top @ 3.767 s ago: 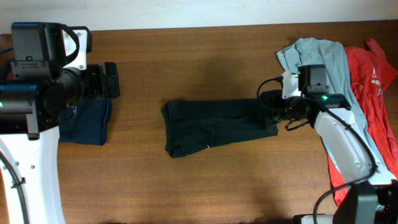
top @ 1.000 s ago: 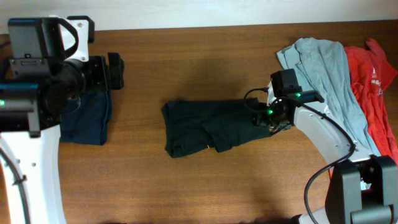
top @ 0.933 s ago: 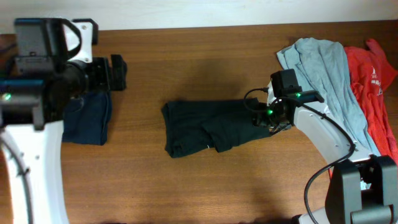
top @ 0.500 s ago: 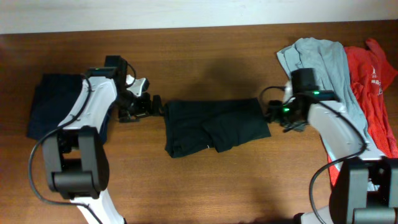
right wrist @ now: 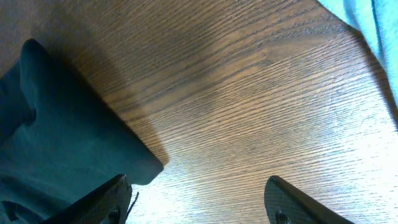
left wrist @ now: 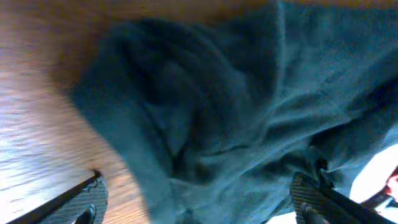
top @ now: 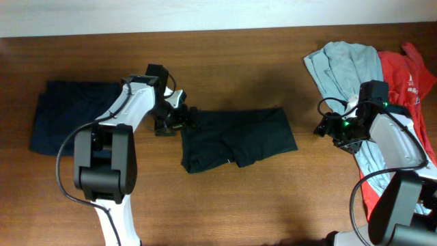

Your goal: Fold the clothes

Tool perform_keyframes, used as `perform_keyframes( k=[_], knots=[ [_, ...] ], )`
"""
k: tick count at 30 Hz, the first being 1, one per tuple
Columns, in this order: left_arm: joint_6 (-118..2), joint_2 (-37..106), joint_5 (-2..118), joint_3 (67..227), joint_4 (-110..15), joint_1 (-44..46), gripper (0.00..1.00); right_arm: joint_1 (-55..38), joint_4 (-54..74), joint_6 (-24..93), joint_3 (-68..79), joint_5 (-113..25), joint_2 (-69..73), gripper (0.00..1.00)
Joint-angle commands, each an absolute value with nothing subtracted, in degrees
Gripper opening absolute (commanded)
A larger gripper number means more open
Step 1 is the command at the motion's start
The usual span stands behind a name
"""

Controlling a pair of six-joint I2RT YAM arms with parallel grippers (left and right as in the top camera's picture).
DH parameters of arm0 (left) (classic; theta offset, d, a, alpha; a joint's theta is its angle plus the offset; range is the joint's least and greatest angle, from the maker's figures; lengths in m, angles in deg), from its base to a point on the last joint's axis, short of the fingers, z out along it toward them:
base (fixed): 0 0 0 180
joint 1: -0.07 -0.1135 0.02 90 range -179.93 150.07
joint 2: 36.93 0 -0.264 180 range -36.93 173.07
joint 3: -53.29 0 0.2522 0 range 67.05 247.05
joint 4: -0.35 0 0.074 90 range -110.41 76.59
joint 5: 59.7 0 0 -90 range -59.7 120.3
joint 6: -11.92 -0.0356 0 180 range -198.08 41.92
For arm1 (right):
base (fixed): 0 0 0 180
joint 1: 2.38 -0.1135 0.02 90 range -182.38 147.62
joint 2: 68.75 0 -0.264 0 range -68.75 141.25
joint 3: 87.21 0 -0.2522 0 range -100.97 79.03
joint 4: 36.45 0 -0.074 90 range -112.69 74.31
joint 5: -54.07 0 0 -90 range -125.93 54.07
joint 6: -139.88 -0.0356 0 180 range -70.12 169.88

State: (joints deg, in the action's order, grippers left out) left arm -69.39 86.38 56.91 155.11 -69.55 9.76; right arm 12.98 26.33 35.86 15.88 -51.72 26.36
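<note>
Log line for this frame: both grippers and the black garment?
left gripper open at left edge of black garment | right gripper open, clear of it, over table

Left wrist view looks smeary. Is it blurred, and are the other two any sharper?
Left wrist view: yes, the black garment is soft and the table wood streaks with pale glare. Right wrist view: the grain is crisp, with a bright sheen at the right and a dark shadow beside the garment. Overhead view: sharp and evenly lit, only faint shadows.

Nothing legible — red garment (top: 404,68) print (white) blurs.
</note>
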Motion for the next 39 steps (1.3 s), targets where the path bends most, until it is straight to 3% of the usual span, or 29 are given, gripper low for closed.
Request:
perform_keyframes(
  k=[1, 6, 9, 10, 19, 25, 30, 39],
  knots=[
    [-66.72, 93.46, 57.66, 152.15, -69.4, 14.63, 0.89, 13.09, 25.98, 36.54, 15.66, -52.44, 26.23, 0.74],
    [-64.73, 93.48, 56.06, 152.15, -69.14, 16.91, 0.42, 13.09, 26.15, 36.52, 15.66, -52.47, 26.23, 0.74],
    [-64.6, 93.48, 54.03, 152.15, -70.21, 16.21, 0.04, 13.09, 26.44, 36.52, 15.66, -52.47, 26.23, 0.74],
    [-64.62, 93.46, 53.37, 152.18, -71.35, 15.64, 0.01, 13.09, 26.48, 36.52, 15.66, -52.47, 26.23, 0.74],
    [-69.41, 88.28, 40.22, 157.66, -84.35, 7.18, 0.01, 13.09, 26.61, 36.52, 15.66, -52.47, 26.23, 0.74],
    [-71.99, 82.9, 31.82, 171.37, -94.78, 5.26, 0.01, 13.09, 26.37, 36.43, 15.66, -52.47, 26.23, 0.74],
    [-72.41, 82.88, 31.32, 182.71, -100.79, 10.02, 0.01, 13.09, 26.33, 36.28, 15.66, -52.47, 26.23, 0.74],
    [-70.26, 85.79, 27.95, 182.65, -97.81, 26.35, 0.04, 13.09, 26.42, 36.28, 15.66, -52.51, 26.23, 0.74]
  ],
)
